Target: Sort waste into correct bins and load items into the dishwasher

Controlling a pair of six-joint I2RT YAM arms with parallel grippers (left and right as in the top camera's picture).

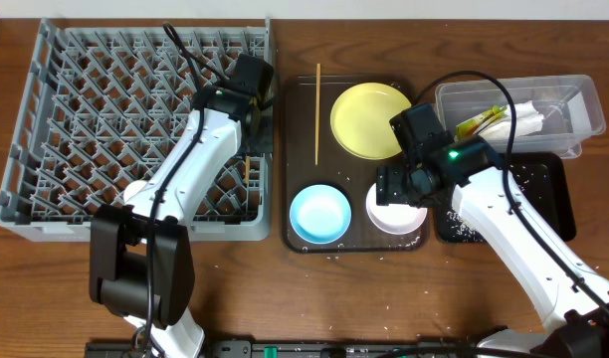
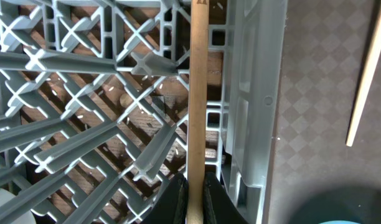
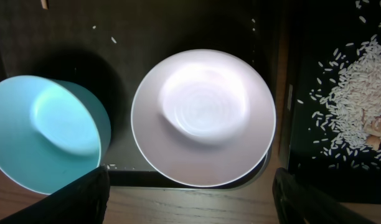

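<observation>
My left gripper (image 2: 197,200) is shut on a wooden chopstick (image 2: 198,93) that runs along the right edge of the grey dishwasher rack (image 1: 105,119), over its pegs (image 2: 84,93). The other chopstick (image 1: 317,114) lies on the brown tray beside the yellow plate (image 1: 369,119). My right gripper (image 3: 190,205) hangs open over the white bowl (image 3: 203,115), its fingers (image 3: 84,199) wide apart and holding nothing. The light-blue bowl (image 3: 47,130) sits just left of the white one. Rice scraps (image 3: 358,93) lie in the black tray (image 1: 553,189). The clear tub (image 1: 573,99) holds the napkin (image 1: 523,119) and wrapper (image 1: 474,124).
The dark brown serving tray (image 1: 354,242) carries the plate and both bowls, with stray rice grains on it. A small white round thing (image 1: 135,189) shows in the rack's front beside my left arm. Bare wooden table runs along the front edge.
</observation>
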